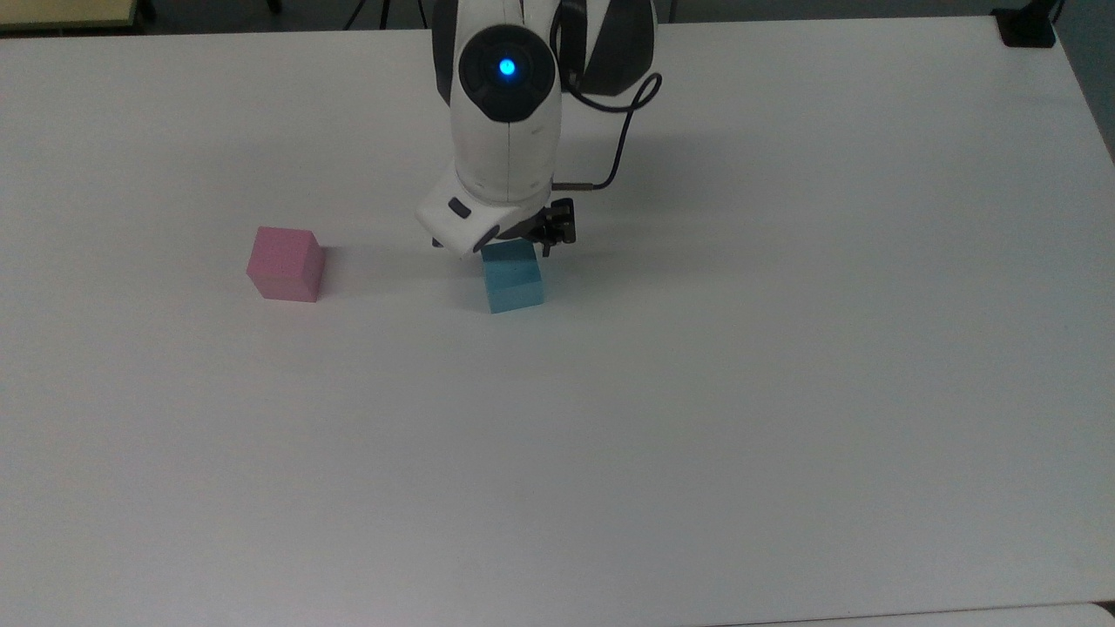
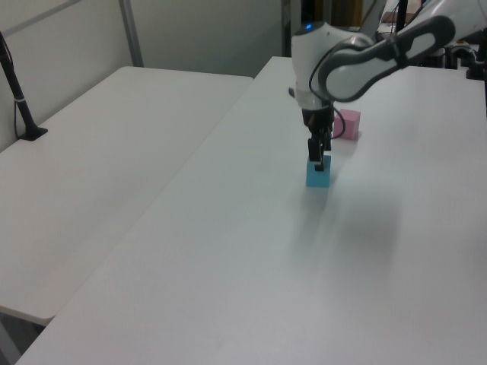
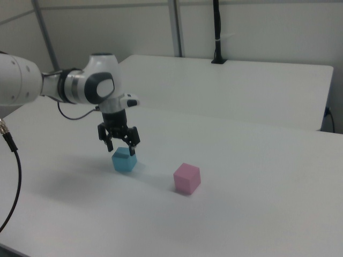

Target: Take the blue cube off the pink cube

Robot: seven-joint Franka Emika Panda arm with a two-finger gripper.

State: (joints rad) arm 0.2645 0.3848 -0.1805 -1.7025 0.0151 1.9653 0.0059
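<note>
Pink cube (image 1: 285, 263) sat alone at the top view's left, nothing stacked on it. To the top view's right of it, well apart, the blue cube (image 1: 512, 276) rested flat on the white surface (image 1: 784, 392). Just above the blue cube hung the jaws (image 3: 119, 140), spread open and clear of it in the right view. Judged from this, the unstacking was done; only the arm's retreat seemed left.

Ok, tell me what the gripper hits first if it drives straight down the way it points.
The gripper, jaws open and pointing down, would most likely meet the blue cube's top just below it; exact alignment is hard to judge.
</note>
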